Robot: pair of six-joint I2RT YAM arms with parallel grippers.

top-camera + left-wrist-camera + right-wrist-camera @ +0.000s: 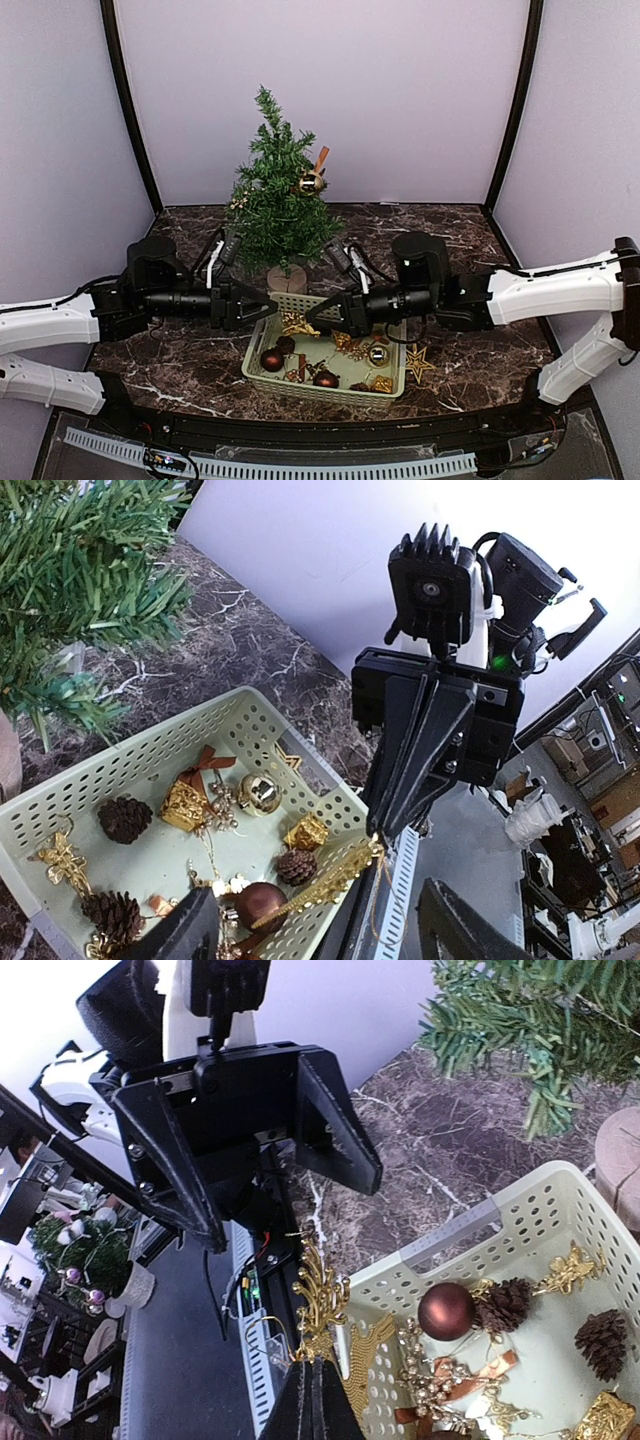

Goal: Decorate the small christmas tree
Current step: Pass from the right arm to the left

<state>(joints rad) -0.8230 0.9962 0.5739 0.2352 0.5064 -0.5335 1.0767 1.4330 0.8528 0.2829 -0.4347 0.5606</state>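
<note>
The small christmas tree (276, 212) stands at the back centre on its wooden stump, with a gold bauble on an orange ribbon (311, 182) hanging on its right side. Its branches show in the left wrist view (80, 590) and the right wrist view (540, 1030). My right gripper (318, 314) is shut on a gold glitter reindeer ornament (322, 1295) with a thin gold loop, held over the basket's left end (320, 885). My left gripper (268, 308) faces it from the left with jaws wide apart and nothing between them; its fingers (190, 930) straddle the ornament without touching.
A pale green perforated basket (330, 392) in front of the tree holds brown baubles (446, 1310), pinecones (124, 818), gold gift boxes (304, 832) and a gold ball (259, 793). A gold star (418, 362) lies on the marble table right of the basket.
</note>
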